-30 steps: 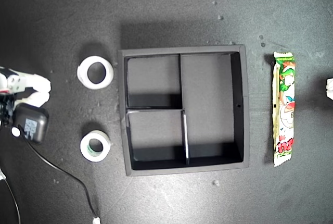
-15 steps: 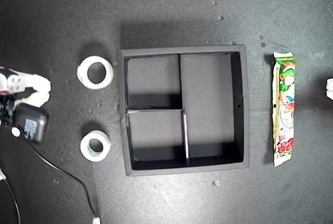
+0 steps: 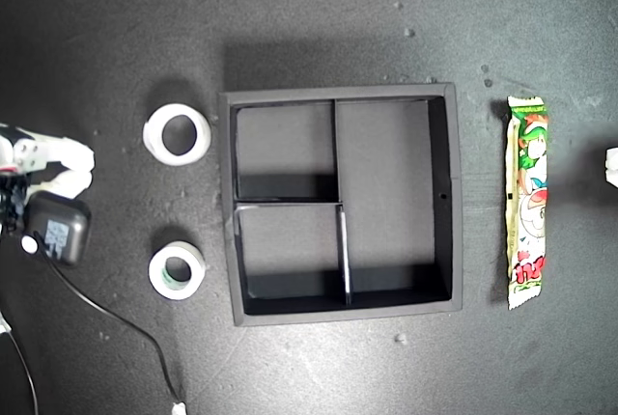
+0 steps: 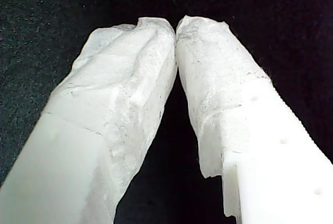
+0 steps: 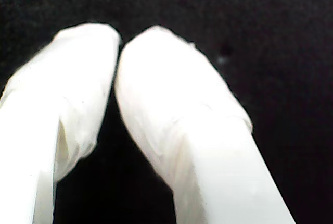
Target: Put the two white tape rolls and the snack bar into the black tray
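My first tool (image 4: 176,26) and second tool (image 5: 118,41) are clenched, empty. The square matte-black tray (image 3: 454,193) sits between two white tape rings (image 3: 177,133) (image 3: 177,271) and the glossy green-white-red snack bar (image 3: 526,201), all on the dark tabletop (image 3: 309,19).

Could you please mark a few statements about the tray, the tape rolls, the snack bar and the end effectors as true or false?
1. The black tray is empty. True.
2. The snack bar lies in the long compartment. False: it lies outside, at the exterior view's right.
3. Both tape rolls lie on the exterior view's left of the tray. True.
4. My first end effector grips a roll. False: shut on nothing.
5. My second end effector is shut. True.
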You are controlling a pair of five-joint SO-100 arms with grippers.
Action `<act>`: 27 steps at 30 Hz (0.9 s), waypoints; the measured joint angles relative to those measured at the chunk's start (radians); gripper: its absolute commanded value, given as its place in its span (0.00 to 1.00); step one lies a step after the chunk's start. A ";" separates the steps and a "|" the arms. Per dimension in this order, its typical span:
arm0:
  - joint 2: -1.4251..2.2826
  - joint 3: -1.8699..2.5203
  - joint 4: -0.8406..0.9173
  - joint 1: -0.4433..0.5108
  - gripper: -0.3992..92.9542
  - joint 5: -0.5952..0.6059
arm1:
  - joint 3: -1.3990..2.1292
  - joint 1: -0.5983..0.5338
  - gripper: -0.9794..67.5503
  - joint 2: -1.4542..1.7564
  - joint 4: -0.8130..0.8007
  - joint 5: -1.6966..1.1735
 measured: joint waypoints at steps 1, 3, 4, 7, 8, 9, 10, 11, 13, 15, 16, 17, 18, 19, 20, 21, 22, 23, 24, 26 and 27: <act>0.000 0.005 -0.014 0.003 0.00 0.002 | 0.000 0.015 0.01 0.000 0.000 0.008; 0.000 0.008 -0.044 0.023 0.00 0.015 | 0.000 0.023 0.01 0.000 0.000 0.043; 0.000 0.008 -0.072 0.034 0.00 0.018 | 0.000 0.018 0.01 0.000 -0.006 0.058; 0.000 0.008 -0.127 0.069 0.00 -0.009 | 0.000 0.012 0.01 0.000 -0.029 0.064; 0.000 0.008 -0.138 0.084 0.00 -0.029 | 0.000 0.012 0.01 0.000 -0.029 0.071; 0.000 0.008 -0.155 0.100 0.00 -0.037 | 0.000 0.014 0.02 0.000 -0.026 0.078; 0.000 0.008 -0.175 0.110 0.00 -0.029 | 0.000 0.018 0.01 0.000 -0.023 0.084; 0.000 0.008 -0.192 0.115 0.00 -0.023 | 0.000 0.023 0.01 0.000 -0.023 0.086; 0.000 0.008 -0.221 0.115 0.00 -0.014 | 0.000 0.032 0.01 0.000 -0.023 0.087; 0.000 0.008 -0.241 0.106 0.00 -0.003 | 0.000 0.049 0.01 0.000 -0.023 0.089; 0.000 0.008 -0.253 0.100 0.00 0.005 | 0.000 0.060 0.01 0.000 -0.025 0.089; 0.000 0.008 -0.270 0.098 0.00 0.012 | 0.000 0.069 0.01 0.000 -0.031 0.091; 0.000 0.008 -0.288 0.091 0.00 0.020 | 0.000 0.078 0.01 0.000 -0.035 0.092; 0.000 0.008 -0.310 0.077 0.01 0.026 | 0.000 0.087 0.01 0.000 -0.037 0.098; 0.000 0.008 -0.337 0.064 0.03 0.035 | 0.000 0.094 0.01 0.000 -0.041 0.103; 0.000 0.008 -0.368 0.051 0.05 0.049 | 0.000 0.098 0.01 0.000 -0.054 0.104; 0.000 0.008 -0.400 0.041 0.06 0.069 | 0.000 0.100 0.01 0.000 -0.075 0.097; 0.000 0.008 -0.437 0.035 0.08 0.092 | 0.000 0.100 0.01 0.000 -0.110 0.071; 0.000 0.008 -0.472 0.029 0.08 0.114 | 0.000 0.094 0.01 0.000 -0.152 0.037; 0.000 0.008 -0.502 0.025 0.10 0.149 | 0.000 0.077 0.01 0.000 -0.241 -0.034; 0.000 0.008 -0.505 0.026 0.10 0.164 | 0.000 0.075 0.01 0.000 -0.281 -0.063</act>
